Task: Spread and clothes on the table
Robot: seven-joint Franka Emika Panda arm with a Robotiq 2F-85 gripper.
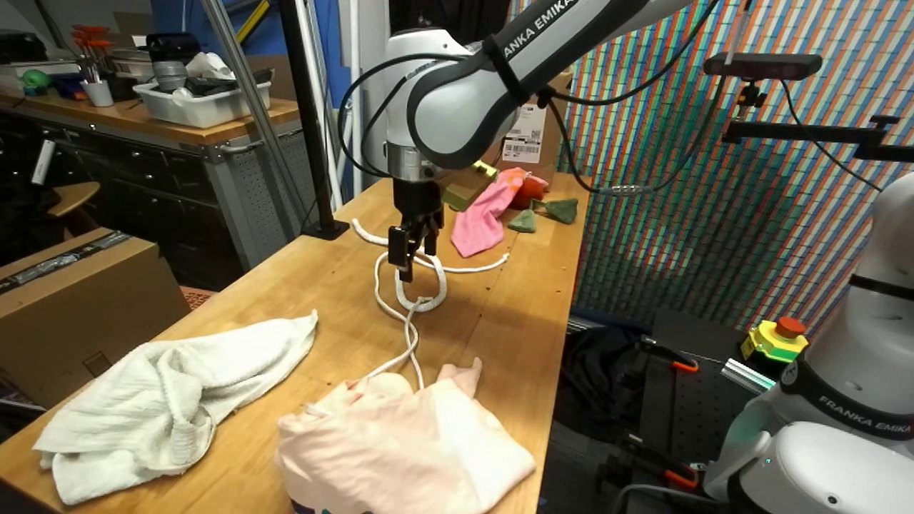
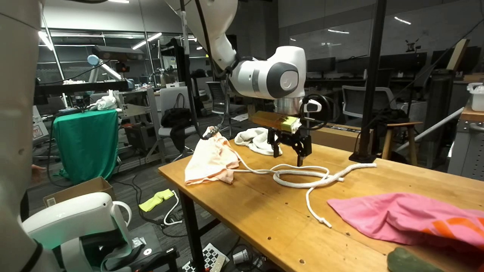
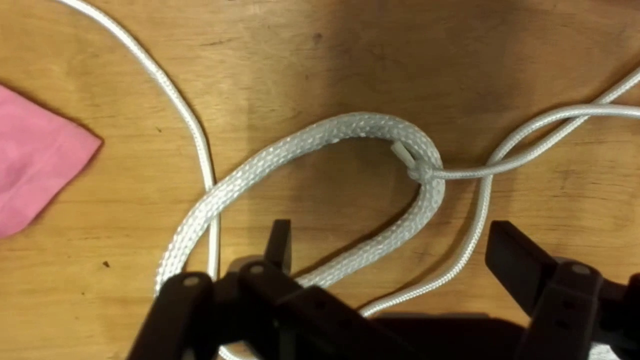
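In an exterior view, you see your bench (image 1: 514, 314) run long from near to far, with three garments crumpled on it. The mint-white garment (image 1: 157, 407) lies at the near left. Its long way slants from near left to far right, and its thin corner points that way too. The peach-pink garment (image 1: 400, 442) sits beside it, at the near right by the edge. Its long way is hard to tell in the heap, but a small tip points far. The bright pink garment (image 1: 482, 225) is far off, stretched from near left to far right, with a corner poking to the near side.

Your pincer (image 3: 392, 242) hangs over the middle of the bench, its two fingers (image 3: 520, 267) spread wide. A loop of thick white rope (image 3: 360, 124) and a thin white cord (image 3: 465, 173) lie below it. No fingertip touches them.

The near part of the peach-pink garment is cut off. It is hard to tell the bright pink garment's far end from the orange-red thing (image 1: 528, 193) by it. In an exterior view, a finger hides a bit of the mint-white garment (image 2: 261, 136), and the bright pink garment (image 2: 397, 219) runs out of sight at the right. In the wrist view, you get just its corner.
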